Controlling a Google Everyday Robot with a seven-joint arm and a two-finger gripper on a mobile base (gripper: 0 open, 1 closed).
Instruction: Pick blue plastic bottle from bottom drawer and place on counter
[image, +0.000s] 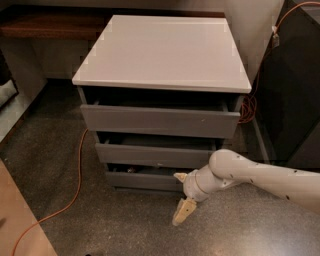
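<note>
Fingers (184, 211) apart, folks, with nothing between them: one tan finger angles down toward the floor (125, 230), and the other pokes out short, level with the lowest drawer front.

Over on the left, an orange cable (78, 165) trails across the speckled floor beside the cabinet. Up in the far corner, a dark wooden shelf (50, 22) runs along the wall.

On to the middle, where the counter (162, 47) sits broad, white and glossy on top of the grey cabinet. Beneath it are three grey fronts, each with a dark gap above it: the top drawer (160, 121), the middle drawer (155, 156) and, lowest, the bottom drawer (142, 181), open just a crack. In that crack, toward its left, a small dim shape (131, 170) shows against the shadow, and I cannot tell whether it is the blue plastic bottle.

Moving right, the gripper (175, 199) hangs low, just in front of the right end of the bottom drawer and close above the floor. Its white wrist leads into the white arm (265, 179), which reaches in from the right edge. Behind the arm stands a black panel (295, 90), and a second orange cable (248, 102) loops down between it and the cabinet.
</note>
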